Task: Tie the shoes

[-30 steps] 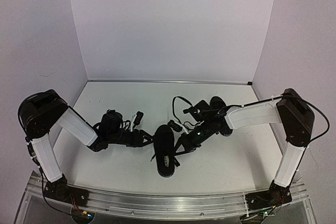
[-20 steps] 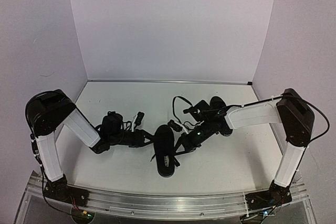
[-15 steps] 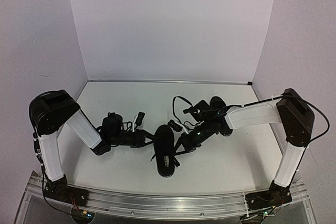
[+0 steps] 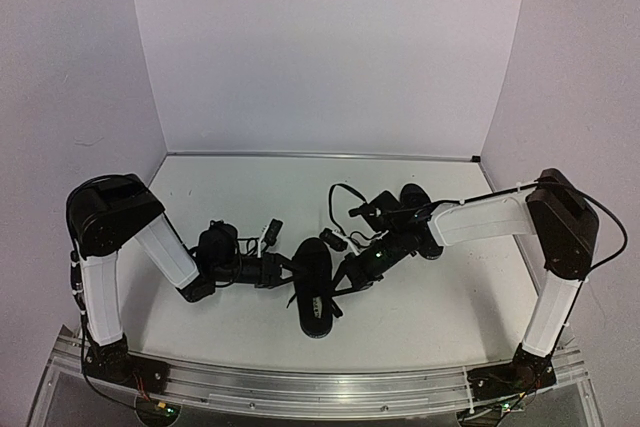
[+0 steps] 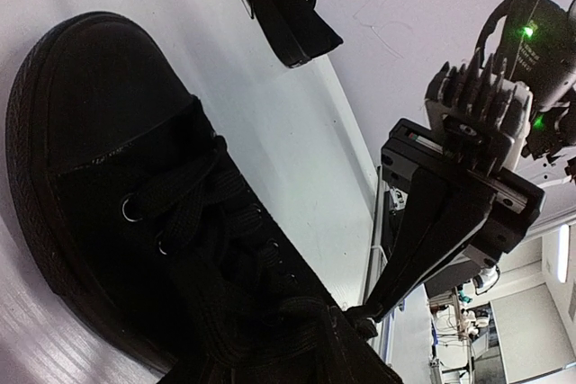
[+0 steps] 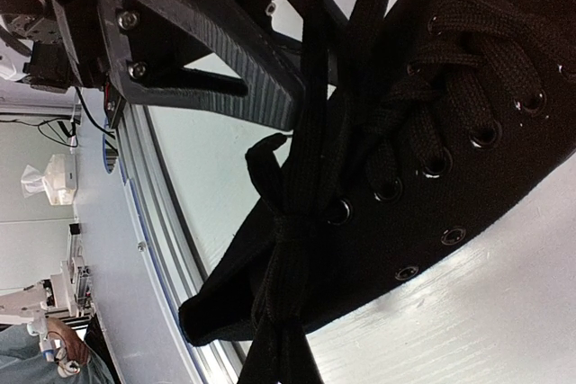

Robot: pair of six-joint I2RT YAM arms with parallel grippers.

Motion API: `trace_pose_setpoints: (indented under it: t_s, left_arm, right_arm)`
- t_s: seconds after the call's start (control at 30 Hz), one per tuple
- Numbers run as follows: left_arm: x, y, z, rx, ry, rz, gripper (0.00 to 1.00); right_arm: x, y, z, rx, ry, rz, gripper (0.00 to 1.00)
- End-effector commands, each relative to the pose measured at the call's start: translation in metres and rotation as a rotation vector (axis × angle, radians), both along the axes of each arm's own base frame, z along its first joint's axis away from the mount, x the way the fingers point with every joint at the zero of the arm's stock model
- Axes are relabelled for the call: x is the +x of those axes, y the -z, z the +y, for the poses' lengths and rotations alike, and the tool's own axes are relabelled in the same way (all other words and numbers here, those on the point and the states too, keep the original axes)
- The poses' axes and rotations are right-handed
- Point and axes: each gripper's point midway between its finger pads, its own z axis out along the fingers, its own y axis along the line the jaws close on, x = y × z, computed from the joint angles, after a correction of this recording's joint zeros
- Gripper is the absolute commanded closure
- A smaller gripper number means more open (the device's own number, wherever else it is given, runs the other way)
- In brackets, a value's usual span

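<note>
pinching the shoe lace (image 6: pixel 310 132) is the right tool (image 5: pixel 364 319).

- Top external view: no text, label, brand, number or sign can be read.
- Left wrist view: nothing legible on the near shoe (image 5: pixel 135 195), which shows only plain black.
- Right wrist view: nothing legible on the shoe or its laces (image 6: pixel 297 177); the background is too blurred to read.
</note>
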Motion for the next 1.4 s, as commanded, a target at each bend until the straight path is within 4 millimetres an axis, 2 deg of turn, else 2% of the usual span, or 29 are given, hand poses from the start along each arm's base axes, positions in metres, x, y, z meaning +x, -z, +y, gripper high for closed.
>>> trace_pose_setpoints:
  t_s: [0.0, 0.17, 0.3, 0.43, 1.13, 1.37]
  left_arm:
    - [-0.003, -0.009, -0.004, -0.055, 0.015, -0.019, 0.69]
    - [-0.005, -0.011, -0.003, -0.06, 0.014, -0.025, 0.78]
    - [-0.004, -0.014, -0.004, -0.064, 0.012, -0.032, 0.91]
    - [-0.003, -0.014, -0.002, -0.06, 0.003, -0.034, 1.0]
    - [0.01, -0.011, 0.012, -0.008, -0.056, -0.054, 1.0]
    - [0.01, -0.011, 0.008, -0.012, -0.03, -0.056, 1.0]
  right_arm:
    - [0.004, -0.004, 0.005, 0.011, -0.001, -0.028, 1.0]
    - [0.004, -0.004, 0.005, 0.01, -0.001, -0.03, 1.0]
    - [0.003, -0.003, 0.004, 0.008, 0.0, -0.03, 1.0]
    - [0.0, -0.005, -0.001, 0.003, 0.006, -0.032, 1.0]
    - [-0.035, 0.014, -0.051, -0.094, 0.047, -0.003, 1.0]
    - [-0.036, 0.016, -0.053, -0.095, 0.054, 0.002, 1.0]
